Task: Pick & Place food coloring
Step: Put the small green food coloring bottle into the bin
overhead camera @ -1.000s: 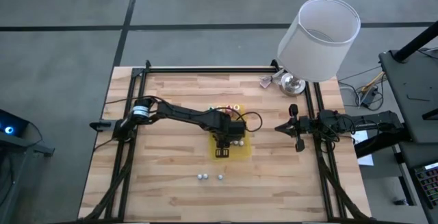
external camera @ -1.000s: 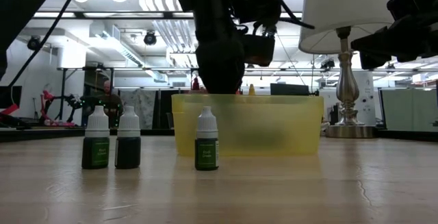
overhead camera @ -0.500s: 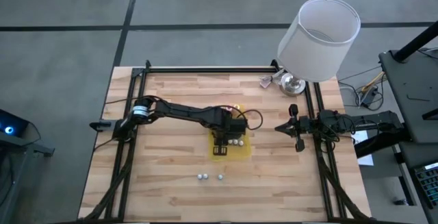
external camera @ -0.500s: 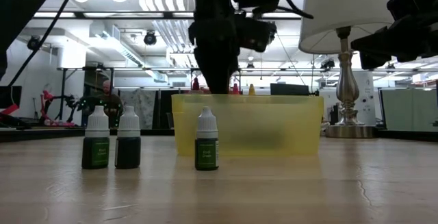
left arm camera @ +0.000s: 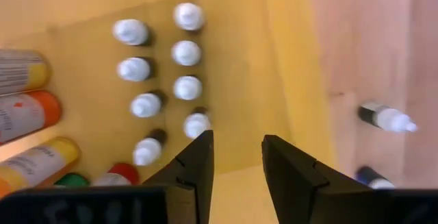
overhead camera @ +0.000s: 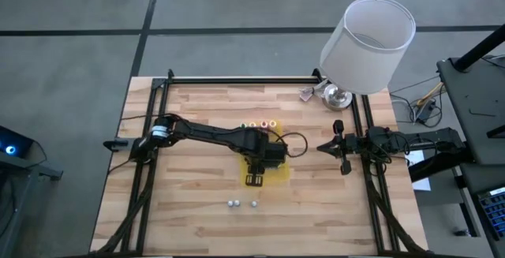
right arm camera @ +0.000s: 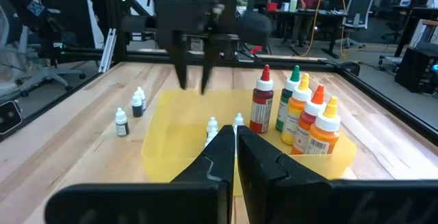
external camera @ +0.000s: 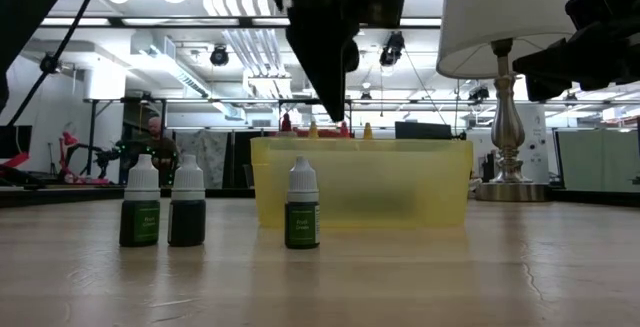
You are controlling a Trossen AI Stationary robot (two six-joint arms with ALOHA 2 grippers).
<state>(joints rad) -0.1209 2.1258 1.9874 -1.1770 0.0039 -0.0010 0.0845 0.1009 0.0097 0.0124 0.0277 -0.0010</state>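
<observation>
Partly done. About eight small food coloring bottles [left arm camera: 186,87] already inside the yellow bin [left arm camera: 233,59], in two rows beside the larger coloured-cap bottles [right arm camera: 301,111]. Three small bottles [external camera: 187,207] left on the counter [external camera: 450,267] outside the bin: two side by side, one [external camera: 302,207] nearer the bin's front wall.

Left gripper [left arm camera: 236,162] above the bin, fingers parted, holding nothing. Right gripper [right arm camera: 235,148] clenched, empty, parked at the counter's right edge.

Remaining bottles upright: long axis vertical, white caps up, dark bodies resting on the wood. Likely next: fetch one of the three.
</observation>
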